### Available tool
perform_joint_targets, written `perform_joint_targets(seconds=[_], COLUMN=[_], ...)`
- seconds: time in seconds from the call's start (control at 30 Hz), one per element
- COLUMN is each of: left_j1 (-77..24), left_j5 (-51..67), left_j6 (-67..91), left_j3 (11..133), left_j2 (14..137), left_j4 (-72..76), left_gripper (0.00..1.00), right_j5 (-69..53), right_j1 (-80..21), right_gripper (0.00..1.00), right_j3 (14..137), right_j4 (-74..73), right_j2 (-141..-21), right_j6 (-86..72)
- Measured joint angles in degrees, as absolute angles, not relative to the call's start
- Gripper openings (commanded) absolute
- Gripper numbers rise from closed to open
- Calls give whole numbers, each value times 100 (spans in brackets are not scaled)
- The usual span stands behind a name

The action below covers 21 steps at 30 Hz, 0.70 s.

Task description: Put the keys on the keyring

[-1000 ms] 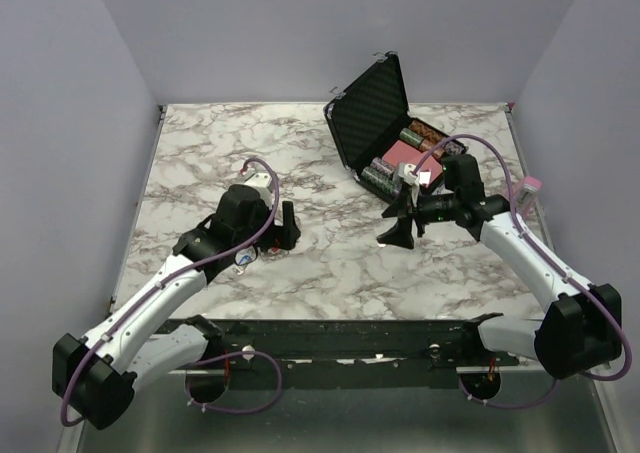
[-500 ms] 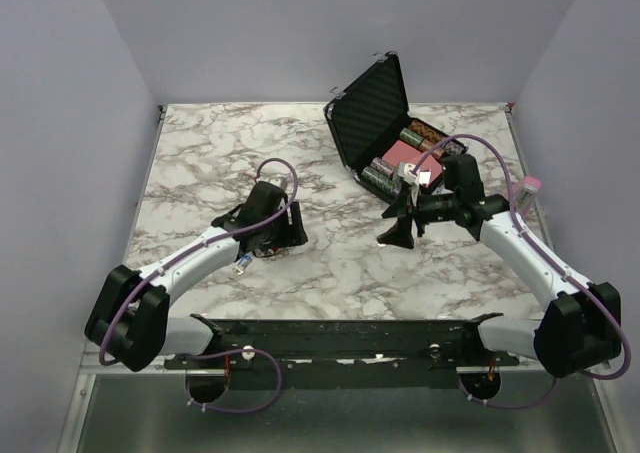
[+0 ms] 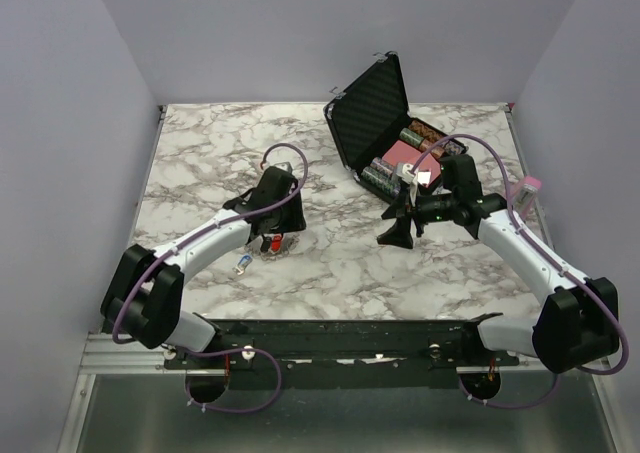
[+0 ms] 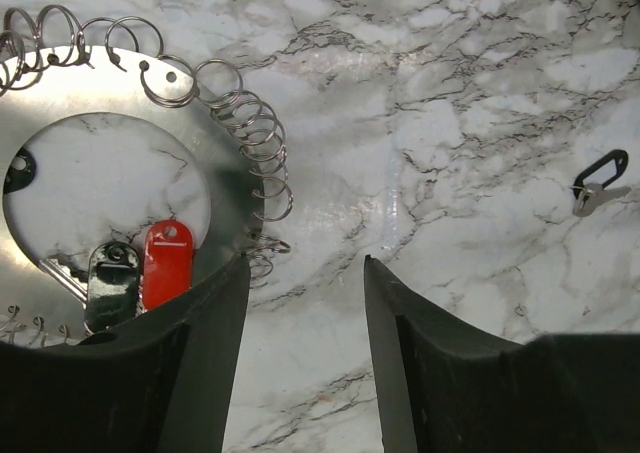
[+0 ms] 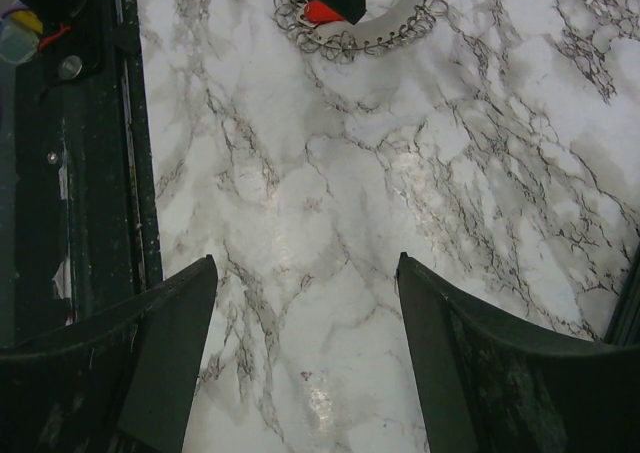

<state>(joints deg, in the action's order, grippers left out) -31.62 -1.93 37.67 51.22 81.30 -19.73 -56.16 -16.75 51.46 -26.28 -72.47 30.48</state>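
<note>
Keyring (image 4: 120, 85) on marble table (image 4: 480, 93), red key (image 4: 167, 263) and dark key (image 4: 112, 283) lying inside it.
Left gripper (image 4: 305, 268), jaws apart, hangs over its rim, likely lined up for a key; right gripper (image 5: 305, 268), spread and empty, hovers well aside.

Shiny metal keyring (image 4: 90, 83), glossy marbled tabletop (image 4: 450, 123)

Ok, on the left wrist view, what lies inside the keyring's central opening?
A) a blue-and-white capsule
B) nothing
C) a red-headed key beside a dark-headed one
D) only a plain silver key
C: a red-headed key and a dark-headed key lie side by side inside the opening of the keyring.
</note>
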Motion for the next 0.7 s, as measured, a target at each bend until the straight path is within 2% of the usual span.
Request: perform_joint_targets(seconds=[0.13, 0.3, 0.7], left_j1=[-3162, -3079, -2093], left_j5=[-349, -574, -86], left_j6=[3577, 3170, 1997], left_j3=[5212, 5395, 6053], left_j2=[8287, 8318, 8737], left_j4=[-2137, -2491, -2888], left_gripper=[57, 49, 48], right_j5=[-5614, -5614, -5614], right_j1=[-1675, -1675, -1675], right_gripper=[80, 80, 81], right_j3=[5146, 5144, 5144], right_j4=[-2628, -2628, -2628], right_j2=[-7255, -7258, -7260], right_j6=[3048, 3048, 3050])
